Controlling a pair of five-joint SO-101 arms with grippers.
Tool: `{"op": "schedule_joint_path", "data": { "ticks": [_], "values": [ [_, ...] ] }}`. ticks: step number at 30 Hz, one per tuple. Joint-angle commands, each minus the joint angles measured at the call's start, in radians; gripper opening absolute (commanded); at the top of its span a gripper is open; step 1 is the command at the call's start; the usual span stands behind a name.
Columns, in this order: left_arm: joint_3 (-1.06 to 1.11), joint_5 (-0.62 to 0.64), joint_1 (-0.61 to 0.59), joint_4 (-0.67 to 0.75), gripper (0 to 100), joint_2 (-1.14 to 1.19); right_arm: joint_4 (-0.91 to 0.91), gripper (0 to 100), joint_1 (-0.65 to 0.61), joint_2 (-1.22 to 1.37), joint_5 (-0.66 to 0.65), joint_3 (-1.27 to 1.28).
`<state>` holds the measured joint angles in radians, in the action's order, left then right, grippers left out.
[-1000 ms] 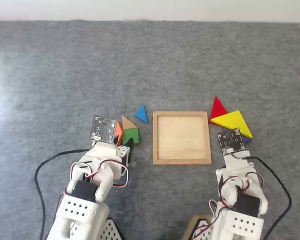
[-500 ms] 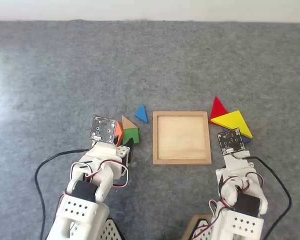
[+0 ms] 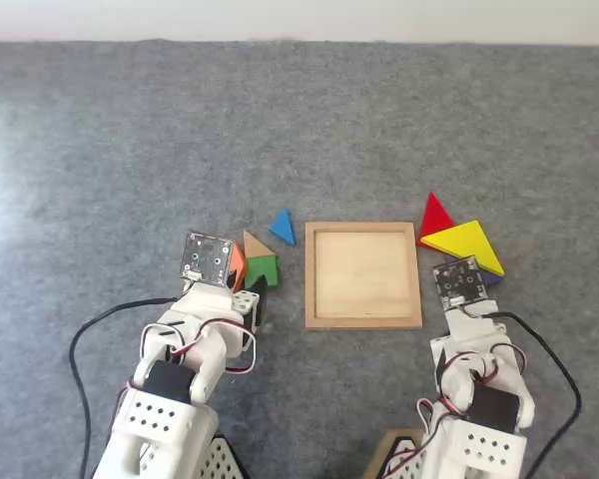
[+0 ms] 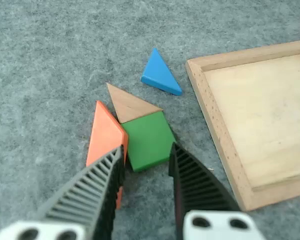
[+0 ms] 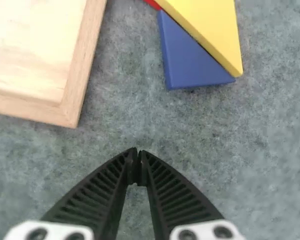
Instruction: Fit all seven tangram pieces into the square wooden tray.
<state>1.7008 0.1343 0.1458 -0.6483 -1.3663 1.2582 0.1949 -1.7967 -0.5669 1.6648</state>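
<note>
Left side first: the left end effector (image 4: 146, 149) is spread open right at the near edge of the green square (image 4: 147, 137), with one finger over the edge of the orange piece (image 4: 104, 132). My worry is that green, orange and the plain wood triangle (image 4: 130, 105) all touch each other, so closing here could pinch the orange one too, or shove the whole cluster across the fuzzy grey table (image 3: 130, 150). The little blue triangle (image 4: 159, 76) sits apart, between that cluster and the tray (image 3: 363, 321). The tray is in the middle with nothing in it yet: pale wood, a raised rim, flat floor. A piece dropped tilted could probably hang up on that rim. On the right, the red triangle (image 3: 435, 216) touches the big yellow triangle (image 3: 465, 244), which looks like it's lying partly over the dark blue piece (image 5: 190, 62), so grabbing the blue one would likely drag the yellow along. The right end effector (image 5: 138, 157) is pressed together, over bare table near the blue piece. The pieces are all thin, flat and sharp-cornered, and all but one are painted.
</note>
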Motion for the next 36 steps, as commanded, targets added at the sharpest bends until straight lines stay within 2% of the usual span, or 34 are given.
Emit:
{"op": "schedule_joint_path", "data": {
  "ticks": [1, 2, 5, 7, 13, 17, 22, 27, 29, 36],
  "values": [
    [-0.012, 0.006, 0.0, -0.002, 15, -0.014, -0.03, 1.4, -0.004, -0.013, -0.284, -0.029],
    [-0.012, 0.006, 0.0, -0.002, 15, -0.014, -0.033, 1.5, 0.002, -0.013, -0.29, -0.048],
    [-0.012, 0.006, 0.0, -0.002, 15, -0.014, -0.05, 1.6, 0.031, -0.005, -0.178, -0.14],
    [-0.012, 0.006, 0.0, -0.002, 15, -0.014, -0.035, 1.8, 0.031, -0.001, -0.172, -0.212],
    [-0.012, 0.006, 0.0, -0.002, 15, -0.014, -0.004, 15.4, 0.035, 0.134, -0.17, -0.411],
    [-0.012, 0.006, 0.0, -0.002, 15, -0.014, -0.022, 13.8, 0.028, 0.444, -0.17, -0.646],
    [-0.012, 0.006, 0.0, -0.002, 15, -0.014, 0.025, 14.8, 0.024, 1.027, -0.203, -1.051],
    [-0.012, 0.006, 0.0, -0.002, 15, -0.014, 0.147, 31.8, -0.077, 1.535, -0.348, -1.358],
    [-0.012, 0.006, 0.0, -0.002, 15, -0.014, 0.159, 35.7, -0.111, 1.67, -0.364, -1.45],
    [-0.012, 0.006, 0.0, -0.002, 15, -0.014, 0.17, 35.5, -0.143, 1.929, -0.503, -1.619]
  ]
}}
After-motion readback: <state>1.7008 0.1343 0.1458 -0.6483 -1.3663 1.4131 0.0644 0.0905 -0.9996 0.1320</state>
